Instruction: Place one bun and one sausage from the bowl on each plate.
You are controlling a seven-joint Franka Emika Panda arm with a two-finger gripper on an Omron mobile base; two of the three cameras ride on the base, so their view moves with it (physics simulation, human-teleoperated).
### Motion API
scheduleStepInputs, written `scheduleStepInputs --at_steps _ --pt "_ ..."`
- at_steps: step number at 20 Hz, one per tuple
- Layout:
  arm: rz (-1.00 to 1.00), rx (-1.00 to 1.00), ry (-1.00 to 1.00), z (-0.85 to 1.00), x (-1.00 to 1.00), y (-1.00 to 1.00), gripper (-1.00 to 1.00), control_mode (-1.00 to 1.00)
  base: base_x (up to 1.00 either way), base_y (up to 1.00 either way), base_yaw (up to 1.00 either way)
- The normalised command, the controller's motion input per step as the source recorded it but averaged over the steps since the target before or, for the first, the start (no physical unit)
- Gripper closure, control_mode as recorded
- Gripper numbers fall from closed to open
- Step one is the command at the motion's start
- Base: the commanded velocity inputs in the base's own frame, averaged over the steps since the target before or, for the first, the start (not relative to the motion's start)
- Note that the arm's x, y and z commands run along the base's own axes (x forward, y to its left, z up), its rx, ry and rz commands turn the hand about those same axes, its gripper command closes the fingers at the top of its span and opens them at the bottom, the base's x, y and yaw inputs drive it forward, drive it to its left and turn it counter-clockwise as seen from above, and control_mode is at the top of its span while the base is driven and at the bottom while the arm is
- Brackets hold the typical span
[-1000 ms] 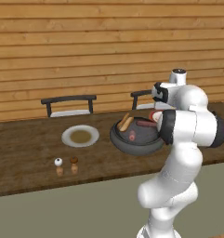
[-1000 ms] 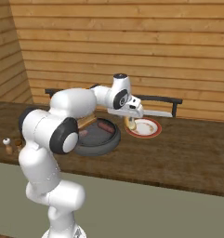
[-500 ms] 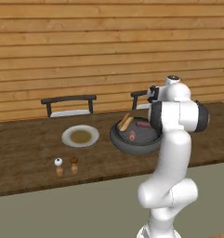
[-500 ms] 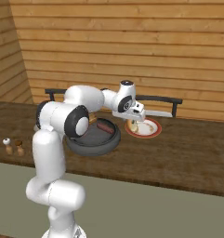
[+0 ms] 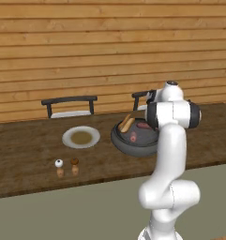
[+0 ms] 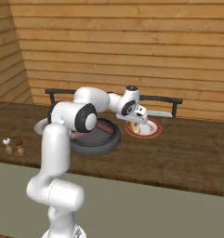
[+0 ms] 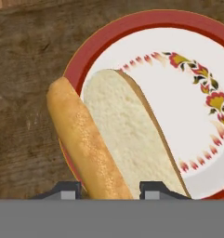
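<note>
One bun (image 7: 115,139) sits between your gripper (image 6: 135,126) tips, carried over the red-rimmed plate (image 7: 197,121) to the right of the dark bowl (image 6: 95,139) because this plate needs its share. The jaws are narrowly set, clamping the bun. Sausages (image 5: 143,125) and another bun (image 5: 126,123) wait in the bowl; a second plate (image 5: 81,137) lies left.
</note>
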Motion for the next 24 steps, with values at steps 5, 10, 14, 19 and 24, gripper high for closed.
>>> scheduleStepInputs --at_steps 5,10,14,19,24 --pt "0.0 0.0 0.0 -0.04 0.11 -0.02 1.0 -1.0 0.0 0.0 0.0" --pt "0.0 0.0 0.0 0.0 0.0 0.0 -1.0 -1.0 0.0 0.0 0.0" --pt "0.0 0.0 0.0 0.0 0.0 0.0 -1.0 -1.0 0.0 0.0 0.0" --pt "0.0 0.0 0.0 0.0 0.0 0.0 -1.0 -1.0 0.0 0.0 0.0" --pt "0.0 0.0 0.0 0.0 0.0 0.0 -1.0 -1.0 0.0 0.0 0.0"
